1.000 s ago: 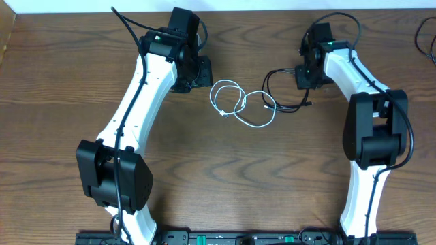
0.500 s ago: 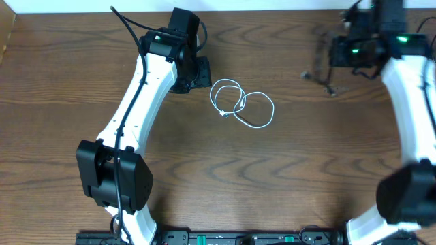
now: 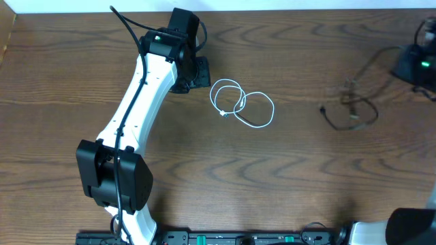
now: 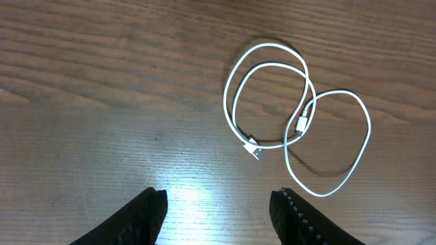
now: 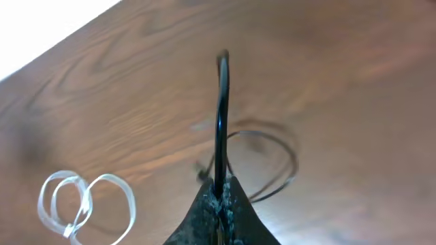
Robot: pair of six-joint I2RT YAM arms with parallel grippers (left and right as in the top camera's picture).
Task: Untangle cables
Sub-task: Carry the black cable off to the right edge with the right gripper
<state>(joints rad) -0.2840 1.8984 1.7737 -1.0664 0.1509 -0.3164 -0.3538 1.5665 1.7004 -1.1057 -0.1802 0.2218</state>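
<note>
Separation now: black cable [image 3: 354, 112] has swung far right, right pincer [image 5: 219, 197] clenched on it. White cable [image 3: 242, 102] lies unmoved on the counter [image 3: 272, 177], left pincer [image 4: 218, 211] released nearby.

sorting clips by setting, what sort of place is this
Probably a robotics lab or test bench: a white-and-black robot arm stands at a wood-grain table, and the only work items in view are a white cable and two black cables.
</note>
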